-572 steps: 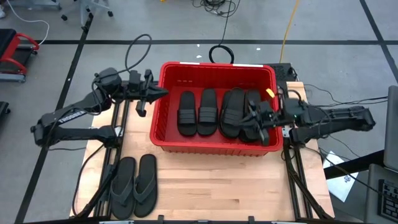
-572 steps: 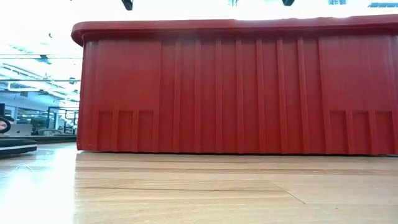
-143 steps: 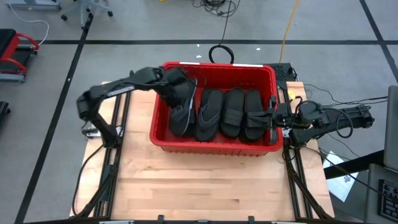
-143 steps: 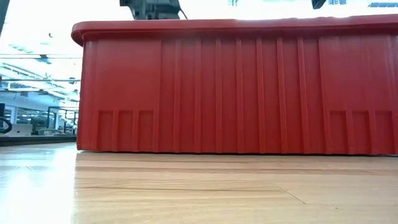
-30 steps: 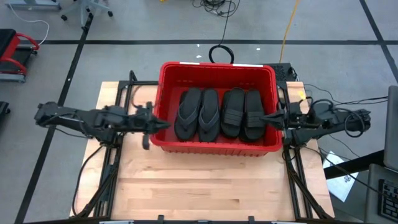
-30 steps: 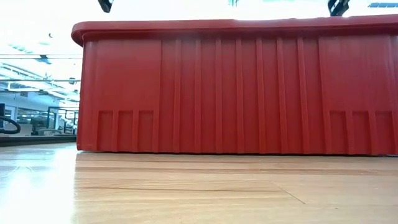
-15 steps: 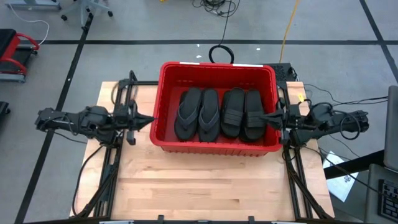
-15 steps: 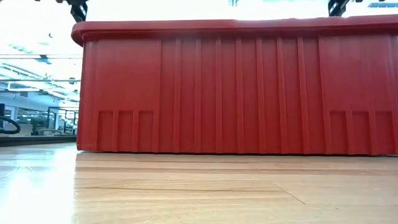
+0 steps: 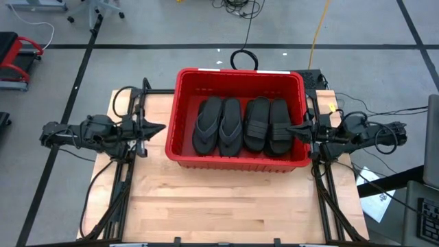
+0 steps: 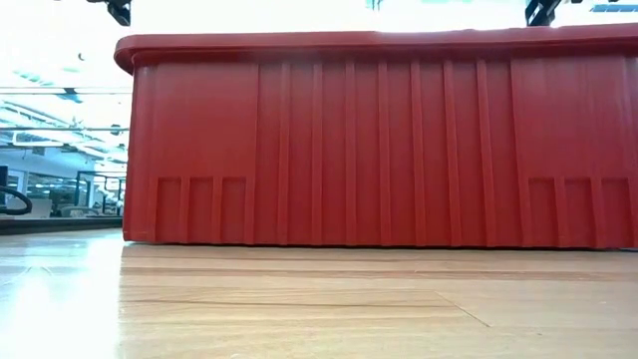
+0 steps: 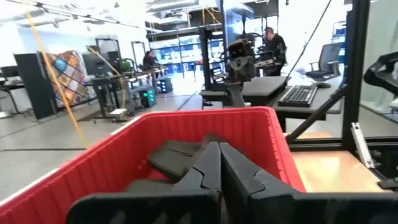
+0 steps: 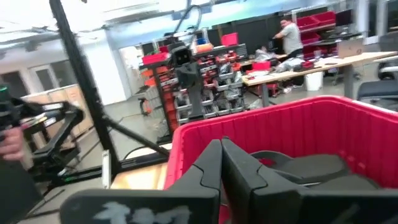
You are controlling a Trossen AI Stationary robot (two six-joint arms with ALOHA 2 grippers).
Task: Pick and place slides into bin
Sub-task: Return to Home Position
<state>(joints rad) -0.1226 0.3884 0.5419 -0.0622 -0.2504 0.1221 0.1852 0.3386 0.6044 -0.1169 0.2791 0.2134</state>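
The red bin (image 9: 185, 154) stands at the table's far middle; in the low view its near wall (image 10: 379, 140) fills the picture. Inside lie a dark-grey thong flip-flop pair (image 9: 217, 125) on the left and a pair of black ribbed-band slides (image 9: 268, 125) on the right, soles down. My left gripper (image 9: 162, 127) is shut and empty, just outside the bin's left wall. My right gripper (image 9: 289, 129) is shut and empty at the bin's right rim. Both wrist views show shut fingers, my left gripper (image 11: 219, 155) and my right gripper (image 12: 221, 152), pointing at the bin.
Bare wooden table (image 9: 233, 202) lies in front of the bin. Black frame rails (image 9: 127, 185) run along the table's left and right sides. Cables (image 9: 243, 58) lie on the floor behind the bin. People stand at benches far off in the room (image 12: 289, 34).
My left gripper has drawn back toward the table's left edge, from over the bin's left rim to outside its left wall. The slides in the bin have kept still.
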